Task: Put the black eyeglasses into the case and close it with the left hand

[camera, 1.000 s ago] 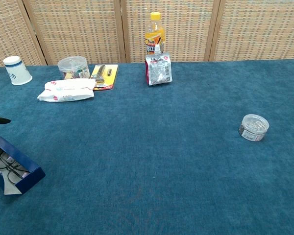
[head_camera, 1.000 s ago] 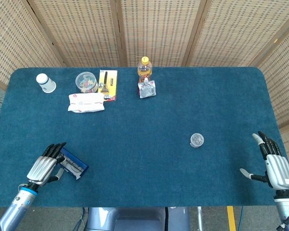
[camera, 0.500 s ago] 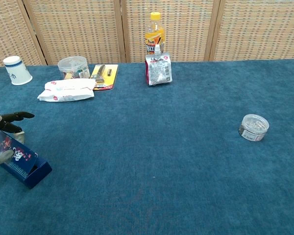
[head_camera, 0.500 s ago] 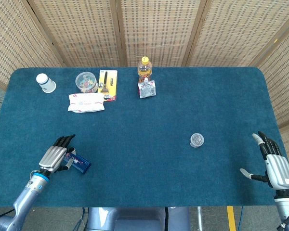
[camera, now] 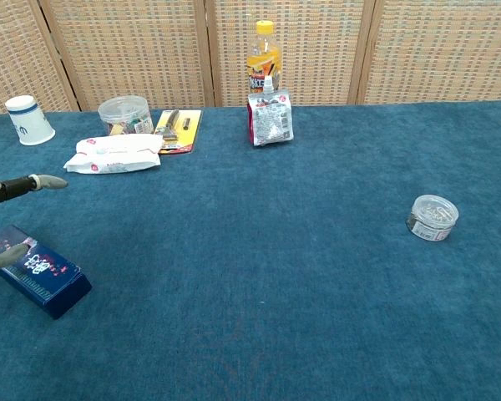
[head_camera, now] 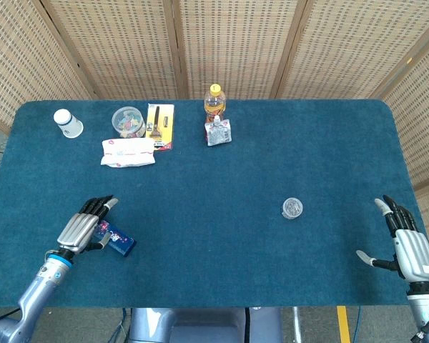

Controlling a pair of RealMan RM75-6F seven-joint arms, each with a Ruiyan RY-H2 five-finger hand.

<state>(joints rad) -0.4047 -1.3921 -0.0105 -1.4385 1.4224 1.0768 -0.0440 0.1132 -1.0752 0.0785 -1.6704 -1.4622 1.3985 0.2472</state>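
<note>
paper cup [head_camera: 68, 123], candy tub [head_camera: 128, 121], wipes pack [head_camera: 128, 152], yellow card [head_camera: 160, 126], bottle [head_camera: 214, 101], pouch [head_camera: 218, 131], small clear jar [head_camera: 292, 208] on the blue table [head_camera: 272, 164]

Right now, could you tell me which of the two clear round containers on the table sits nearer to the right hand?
The small flat clear container, alone on the table's right half, is nearer the right hand. The taller tub stands far back on the left, beside the yellow card.

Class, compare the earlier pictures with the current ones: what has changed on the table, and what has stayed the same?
The blue case, open a second ago with the black eyeglasses inside, now lies closed. The left robot hand swung the lid down, its fingers spread over the case's left end. The right robot hand, the small round tin and the items along the far edge stayed put.
</note>
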